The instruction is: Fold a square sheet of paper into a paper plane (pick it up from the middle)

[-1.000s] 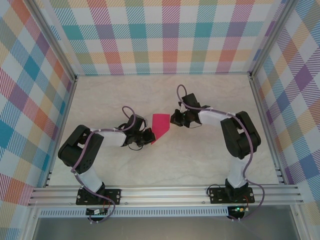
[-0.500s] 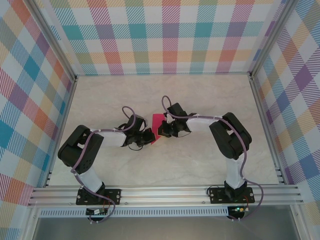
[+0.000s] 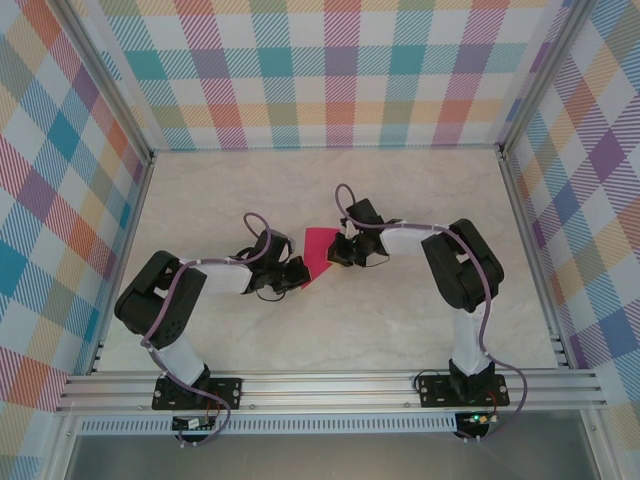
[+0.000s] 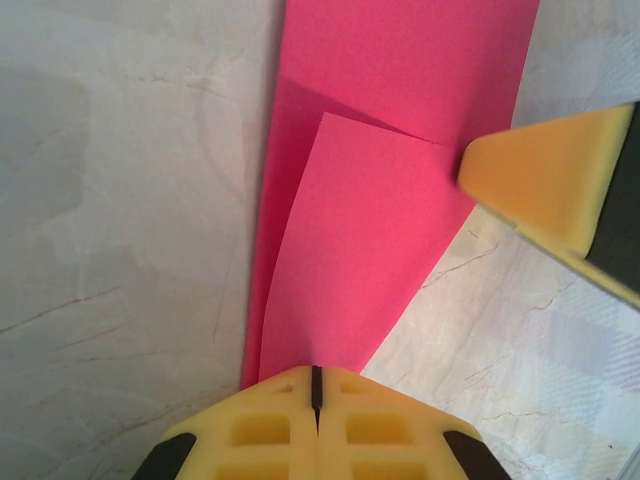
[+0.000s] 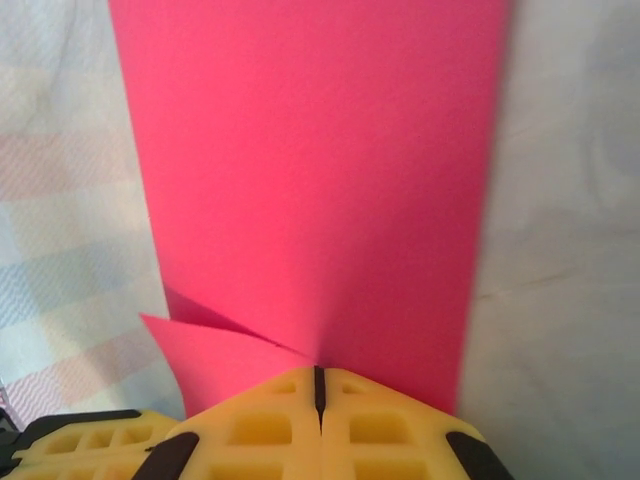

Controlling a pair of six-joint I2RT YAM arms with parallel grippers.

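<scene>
The square sheet of paper (image 3: 320,246) is magenta-pink and folded into a narrow strip with an angled flap, lying mid-table between the arms. My left gripper (image 3: 303,277) is shut at the strip's near end; in the left wrist view the raised flap (image 4: 370,230) runs into the closed jaws (image 4: 316,375). My right gripper (image 3: 338,252) is shut with its tips down on the paper's right edge. In the right wrist view the pink sheet (image 5: 320,170) passes under the closed tips (image 5: 319,378). One of the right fingertips (image 4: 545,185) touches the flap's corner. No finished paper plane is in view.
The pale marble-patterned tabletop (image 3: 400,320) is walled by checked panels on three sides, with an aluminium rail (image 3: 330,385) along the near edge. The left arm's yellow fingers (image 5: 85,450) sit close beside the right gripper.
The right gripper, shut throughout, swung left from beside the paper onto it, then drew back slightly to the right. More of the paper shows again. The left gripper has stayed put.
</scene>
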